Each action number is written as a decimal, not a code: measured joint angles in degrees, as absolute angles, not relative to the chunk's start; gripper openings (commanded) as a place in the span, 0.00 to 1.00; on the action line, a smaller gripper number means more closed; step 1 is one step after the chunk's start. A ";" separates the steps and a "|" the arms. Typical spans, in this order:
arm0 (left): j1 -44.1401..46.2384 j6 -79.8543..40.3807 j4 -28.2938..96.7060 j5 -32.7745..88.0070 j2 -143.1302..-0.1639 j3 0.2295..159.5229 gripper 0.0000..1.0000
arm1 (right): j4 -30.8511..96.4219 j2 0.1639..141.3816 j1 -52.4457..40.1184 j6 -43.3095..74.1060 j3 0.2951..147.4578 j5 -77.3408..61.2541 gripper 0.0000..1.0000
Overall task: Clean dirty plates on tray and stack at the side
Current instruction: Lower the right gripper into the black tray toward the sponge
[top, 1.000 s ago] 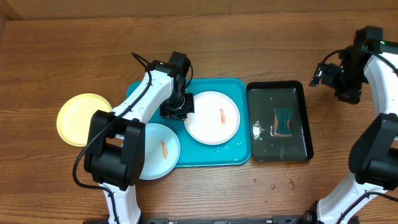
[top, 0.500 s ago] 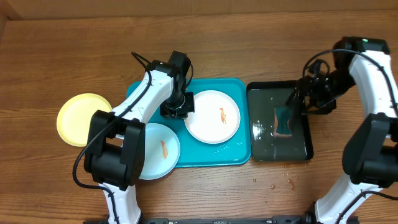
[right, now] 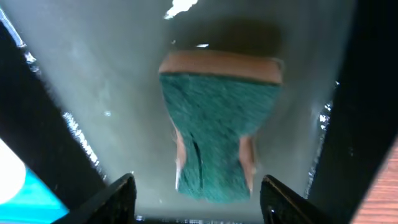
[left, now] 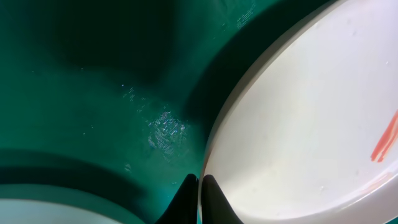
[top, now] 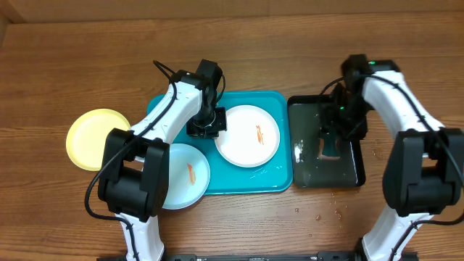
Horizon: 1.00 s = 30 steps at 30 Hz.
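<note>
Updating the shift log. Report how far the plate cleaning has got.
Done: the yellow plate sits off the tray, no smear showing. In hand: left gripper pinches the white plate at its rim; right gripper hangs open over the sponge in the black tray. Left: the white plate and blue plate both carry red smears; neither is stacked.

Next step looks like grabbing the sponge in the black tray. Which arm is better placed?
Right. The right gripper hangs open directly over the sponge in the black tray, one finger on either side. The left gripper is shut on the white plate rim on the turquoise tray.
</note>
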<state>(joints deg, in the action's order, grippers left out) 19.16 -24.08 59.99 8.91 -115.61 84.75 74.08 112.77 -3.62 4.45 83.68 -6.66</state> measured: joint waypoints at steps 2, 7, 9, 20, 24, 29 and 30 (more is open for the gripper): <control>19.16 -24.08 60.16 8.91 -115.61 84.75 0.06 | 72.88 112.77 -5.30 6.26 82.65 -3.86 0.64; 19.31 -24.08 60.64 8.88 -115.61 84.75 0.06 | 69.36 112.77 -7.27 8.93 79.40 0.49 0.64; 19.55 -24.08 60.64 8.75 -115.61 84.75 0.06 | 67.59 112.77 -7.22 9.43 78.15 1.32 0.64; 19.79 -24.05 60.66 8.71 -115.61 84.75 0.08 | 63.94 112.77 -7.22 9.58 76.36 -3.88 0.27; 19.79 -24.08 60.66 8.73 -115.61 84.75 0.09 | 63.42 112.77 -7.20 8.56 76.36 -5.96 0.64; 19.79 -24.05 60.82 8.73 -115.61 84.75 0.10 | 62.11 112.77 -6.98 7.68 76.36 -6.63 0.62; 19.79 -24.05 60.86 8.73 -115.61 84.75 0.10 | 61.87 112.77 -6.85 7.64 76.36 -6.68 0.61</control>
<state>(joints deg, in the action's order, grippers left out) 19.79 -24.05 60.86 8.73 -115.61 84.75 61.87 112.77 -6.85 7.64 76.36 -6.68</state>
